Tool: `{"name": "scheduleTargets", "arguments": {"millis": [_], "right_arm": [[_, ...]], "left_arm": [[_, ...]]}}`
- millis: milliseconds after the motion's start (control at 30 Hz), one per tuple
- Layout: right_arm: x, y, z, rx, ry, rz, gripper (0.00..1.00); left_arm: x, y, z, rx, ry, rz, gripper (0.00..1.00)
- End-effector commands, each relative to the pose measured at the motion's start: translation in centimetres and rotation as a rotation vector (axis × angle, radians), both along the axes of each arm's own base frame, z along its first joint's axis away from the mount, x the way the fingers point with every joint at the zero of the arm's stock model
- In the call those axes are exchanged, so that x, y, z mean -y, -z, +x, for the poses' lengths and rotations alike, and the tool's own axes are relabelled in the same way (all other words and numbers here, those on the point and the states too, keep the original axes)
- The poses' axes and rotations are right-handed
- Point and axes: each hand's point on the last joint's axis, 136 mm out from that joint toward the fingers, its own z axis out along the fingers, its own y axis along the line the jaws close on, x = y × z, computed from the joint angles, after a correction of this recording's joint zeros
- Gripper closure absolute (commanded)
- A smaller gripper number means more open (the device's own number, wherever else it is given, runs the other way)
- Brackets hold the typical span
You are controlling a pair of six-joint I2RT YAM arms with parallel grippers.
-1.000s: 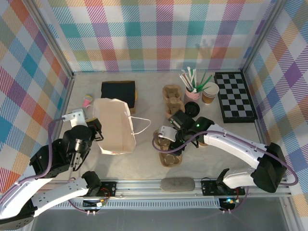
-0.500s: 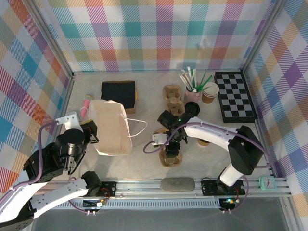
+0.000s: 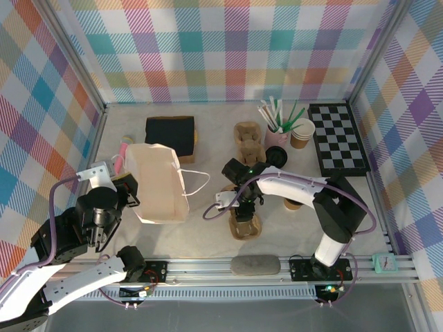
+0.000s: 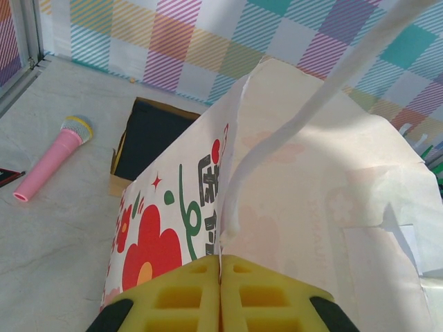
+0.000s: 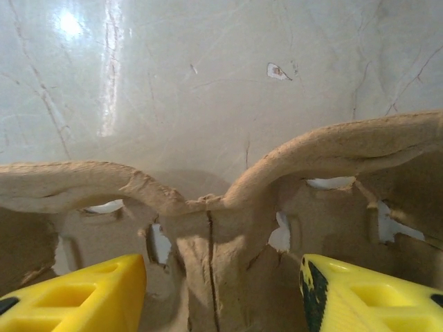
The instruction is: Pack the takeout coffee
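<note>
A kraft paper cup (image 3: 302,133), white inside and without a lid, stands at the back right. A round black lid (image 3: 277,158) lies just behind my right arm; whether a cup sits under it I cannot tell. My right gripper (image 3: 243,206) (image 5: 221,294) is down in a pulp cup carrier (image 3: 246,225) (image 5: 228,207). It is open, with one yellow finger on each side of the carrier's middle ridge and not touching it. My left gripper (image 3: 129,191) (image 4: 221,261) is shut on the rim of the paper bag (image 3: 156,191) (image 4: 291,200), holding its mouth open.
A second cup carrier (image 3: 248,138) and a pink cup of straws (image 3: 277,133) stand at the back. A chessboard (image 3: 337,138) lies far right. A black box (image 3: 170,133) (image 4: 149,138) and a pink microphone (image 3: 123,148) (image 4: 52,162) lie behind the bag.
My right gripper has swung left and come down into the near cup carrier, its fingers narrowing. My left gripper has drawn the bag slightly left.
</note>
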Motion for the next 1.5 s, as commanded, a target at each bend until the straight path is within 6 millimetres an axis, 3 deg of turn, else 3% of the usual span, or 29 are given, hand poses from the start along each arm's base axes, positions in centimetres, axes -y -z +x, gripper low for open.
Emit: {"name": "scheduleTargets", "arguments": {"millis": [0, 500, 733, 933, 1133, 1467], "right_arm": [[-0.1, 0.4, 0.3, -0.006, -0.013, 0.003, 0.41], [0.0, 0.3, 0.4, -0.025, 0.016, -0.003, 0.66], [-0.4, -1.9, 0.2, -0.035, 0.077, 0.031, 0.72], [-0.8, -8.7, -0.1, -0.017, 0.206, 0.134, 0.78], [1.0, -16.0, -0.2, 0.110, 0.293, 0.184, 0.81], [3.7, -27.4, -1.1, 0.293, 0.304, 0.375, 0.82]], "left_arm": [[-0.5, 0.4, -0.2, -0.004, -0.015, 0.004, 0.91], [-0.5, 0.5, -0.1, -0.007, -0.020, 0.007, 0.92], [-0.2, 0.5, 0.1, -0.011, -0.015, 0.012, 0.91], [0.4, 0.5, 0.4, -0.020, -0.002, 0.025, 0.92], [1.7, 0.6, 0.9, -0.036, 0.027, 0.028, 0.92], [7.1, 0.9, 2.1, -0.096, 0.171, -0.058, 0.92]]}}
